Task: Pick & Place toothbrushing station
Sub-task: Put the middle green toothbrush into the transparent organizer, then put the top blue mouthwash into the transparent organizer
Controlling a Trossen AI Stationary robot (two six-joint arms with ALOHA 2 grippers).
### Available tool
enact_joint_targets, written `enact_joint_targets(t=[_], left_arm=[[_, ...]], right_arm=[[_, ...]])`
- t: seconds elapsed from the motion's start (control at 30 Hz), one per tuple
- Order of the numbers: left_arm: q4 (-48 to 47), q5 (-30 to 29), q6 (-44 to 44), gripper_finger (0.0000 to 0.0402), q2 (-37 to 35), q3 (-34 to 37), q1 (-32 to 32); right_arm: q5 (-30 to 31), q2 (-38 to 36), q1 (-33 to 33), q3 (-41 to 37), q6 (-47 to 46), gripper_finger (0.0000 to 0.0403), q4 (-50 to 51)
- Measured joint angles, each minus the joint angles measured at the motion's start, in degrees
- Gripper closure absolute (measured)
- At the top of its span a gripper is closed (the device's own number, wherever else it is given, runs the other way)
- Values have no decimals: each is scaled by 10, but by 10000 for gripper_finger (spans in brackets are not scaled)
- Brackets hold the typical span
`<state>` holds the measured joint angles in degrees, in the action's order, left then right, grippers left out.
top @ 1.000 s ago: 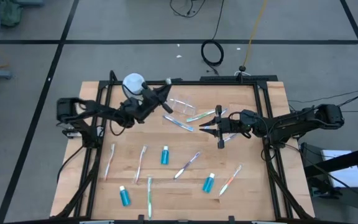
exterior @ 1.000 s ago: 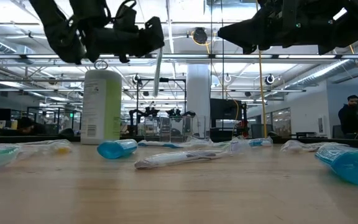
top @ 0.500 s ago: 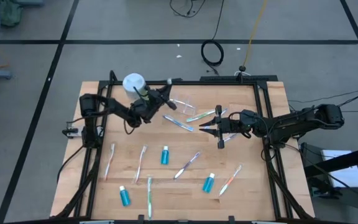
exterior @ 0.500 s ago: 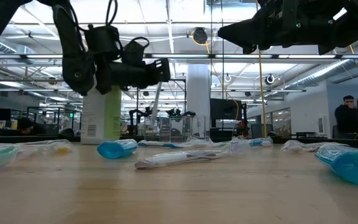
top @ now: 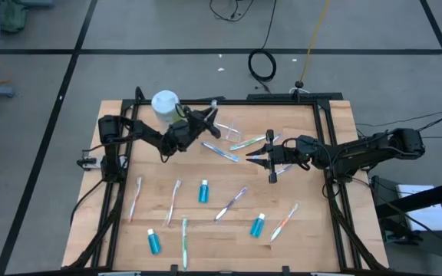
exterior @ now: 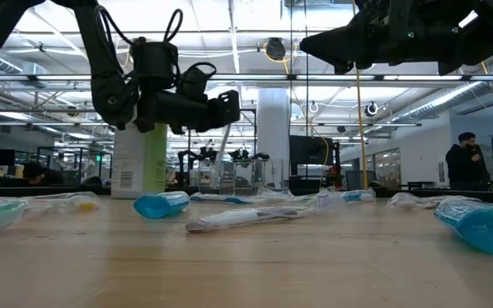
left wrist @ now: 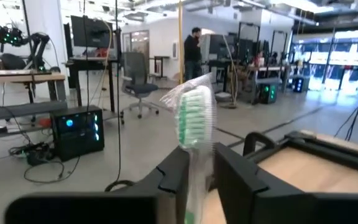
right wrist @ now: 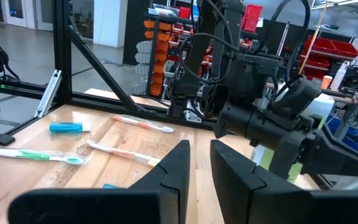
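Observation:
My left gripper (top: 207,119) is above the table's far middle, shut on a wrapped toothbrush with green-and-white bristles (left wrist: 196,119). It is next to a small clear cup (top: 225,129) that lies on the table. My right gripper (top: 248,158) hovers right of centre, slightly open and empty. Several other toothbrushes lie flat on the table, such as the ones at the centre (top: 231,202), at the near edge (top: 184,234) and at the left (top: 136,196). Three blue white-capped tubes (top: 203,191) (top: 258,225) (top: 153,241) lie on the near half. My left gripper pinches the toothbrush's handle (left wrist: 194,186) between its two fingers, and the brush stands across the fingers. The bristle head (left wrist: 196,118) sticks up above the fingertips. In the low view the brush (exterior: 222,141) slants down below the gripper, lifted clear of the table.
A tall white-capped bottle (top: 165,102) stands upright at the far left, close behind my left arm. Black frame rails (top: 324,153) run along the table's sides. A cable coil (top: 262,64) lies on the floor beyond the far edge. A person (exterior: 465,158) stands in the room behind.
My left gripper has gone down and toward the table's right, nearer the clear cup. It carries the toothbrush along, still lifted clear, and the brush now slants where it hung straight a second ago. My right arm has kept still.

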<state>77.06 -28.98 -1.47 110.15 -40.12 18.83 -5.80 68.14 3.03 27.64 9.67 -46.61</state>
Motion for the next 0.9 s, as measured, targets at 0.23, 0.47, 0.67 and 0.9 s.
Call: enact_joint_targets(t=[0.23,0.47,0.67,0.9], left_arm=[[-72,-17,1,260,0,0,-10],[-189,-103,-21,224,-27,0,-48],[-327,-219,-58,208,-140,0,-124],[-531,-233,-60,206,-314,0,-236]], right_arm=[[0,0,0,0,0,348,1],[0,0,0,0,-13,348,1],[0,0,0,0,-29,348,-4],[0,0,0,0,-25,348,-39]])
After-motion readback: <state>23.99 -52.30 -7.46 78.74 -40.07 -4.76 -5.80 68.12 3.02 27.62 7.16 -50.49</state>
